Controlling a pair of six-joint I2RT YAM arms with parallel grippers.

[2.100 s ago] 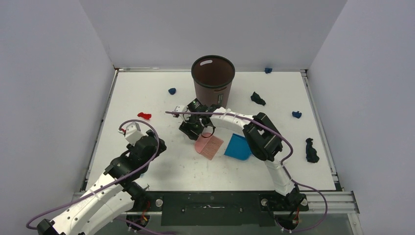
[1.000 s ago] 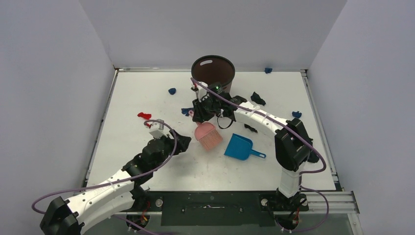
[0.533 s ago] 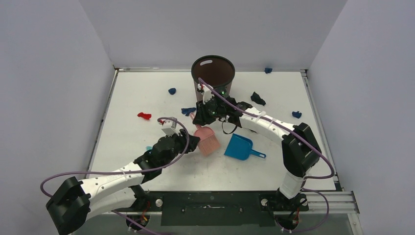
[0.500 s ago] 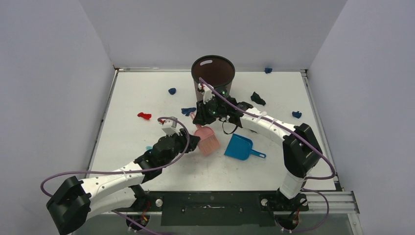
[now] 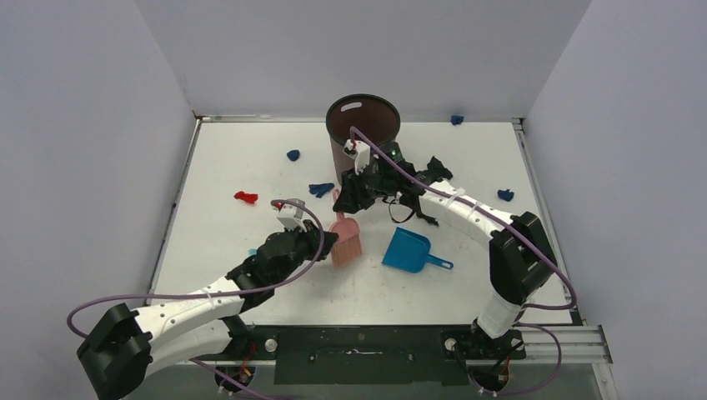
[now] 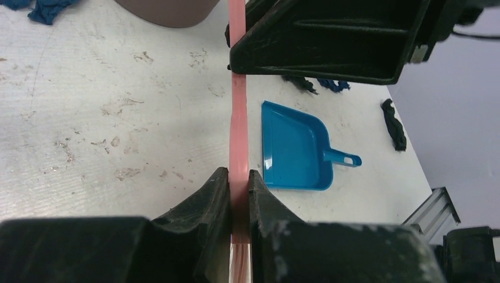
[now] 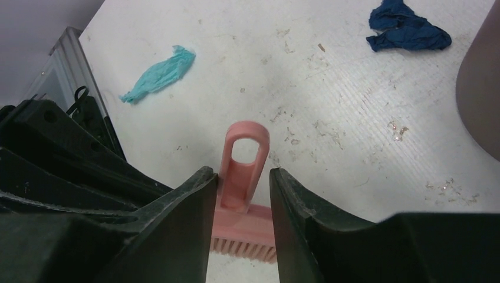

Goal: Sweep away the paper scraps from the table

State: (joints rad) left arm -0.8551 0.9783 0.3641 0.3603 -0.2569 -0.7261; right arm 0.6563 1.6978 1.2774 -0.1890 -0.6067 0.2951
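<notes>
White scuffed desk (image 5: pixel 375 292): the left hand (image 6: pixel 239 177) is clamped on the pink hand brush (image 5: pixel 345 240) near its head. The right hand (image 7: pixel 242 177) stands narrow around the brush's looped handle; whether it grips, I cannot tell. A blue dustpan (image 5: pixel 408 250) lies just beside. Paper scraps (image 5: pixel 246 197) lie scattered about the brown bin (image 5: pixel 363 125).
</notes>
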